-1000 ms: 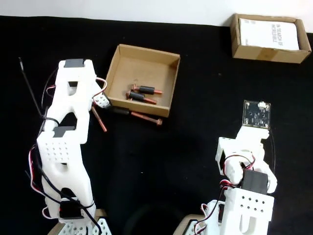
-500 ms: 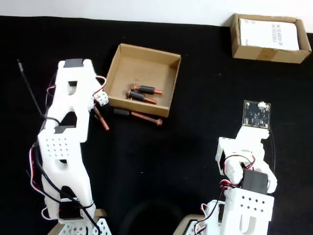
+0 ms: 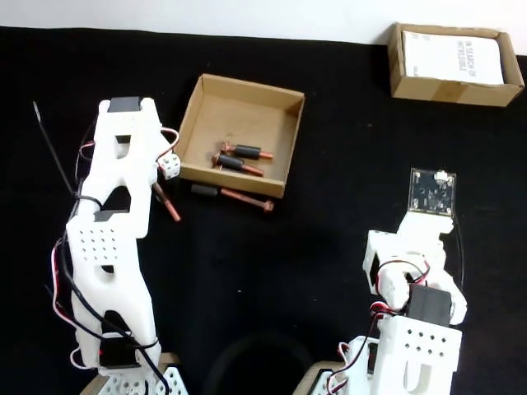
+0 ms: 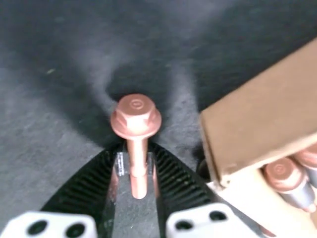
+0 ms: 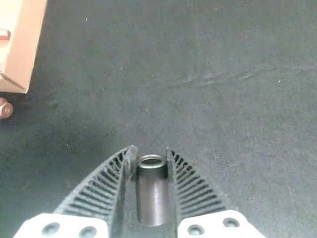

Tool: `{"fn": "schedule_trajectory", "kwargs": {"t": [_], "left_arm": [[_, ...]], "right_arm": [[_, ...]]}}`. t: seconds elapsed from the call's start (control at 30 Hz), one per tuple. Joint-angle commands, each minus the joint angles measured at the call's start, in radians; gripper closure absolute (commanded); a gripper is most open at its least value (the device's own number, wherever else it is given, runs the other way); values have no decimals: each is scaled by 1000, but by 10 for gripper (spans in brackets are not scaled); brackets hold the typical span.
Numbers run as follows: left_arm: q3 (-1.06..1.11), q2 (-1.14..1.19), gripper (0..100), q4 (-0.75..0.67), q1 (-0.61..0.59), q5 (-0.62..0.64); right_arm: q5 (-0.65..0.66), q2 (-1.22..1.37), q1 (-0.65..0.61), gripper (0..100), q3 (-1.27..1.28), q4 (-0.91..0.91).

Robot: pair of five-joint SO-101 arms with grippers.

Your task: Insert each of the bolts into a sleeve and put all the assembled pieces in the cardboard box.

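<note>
Black table (image 3: 329,148), cardboard box (image 3: 194,140), sleeved bolt (image 3: 233,196)

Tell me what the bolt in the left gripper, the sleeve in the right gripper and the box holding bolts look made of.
The bolt: metal, copper-coloured and probably plated, with a soft sheen on its hex head. The sleeve: dark grey metal, likely steel, smooth with a bright streak. The cardboard box: matte brown cardboard, no gloss.

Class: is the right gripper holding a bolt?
No, the right gripper is shut on a hollow dark sleeve.
</note>
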Motion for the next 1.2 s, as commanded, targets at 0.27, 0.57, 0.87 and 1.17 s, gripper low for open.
{"fn": "schedule_trajectory", "kwargs": {"t": [0.27, 0.57, 0.87, 1.17], "left_arm": [[71, -524, 992, 126, 79, -264], [516, -1124, 992, 123, 219, -448], [980, -1555, 992, -353, 361, -442], [1422, -1956, 992, -881, 570, -440]], "right_arm": [[-241, -101, -292, 992, -285, 176], [-98, -521, -424, 992, -53, 251], [-69, -624, -429, 992, 156, -81], [-71, -625, -430, 992, 237, -232]]}}
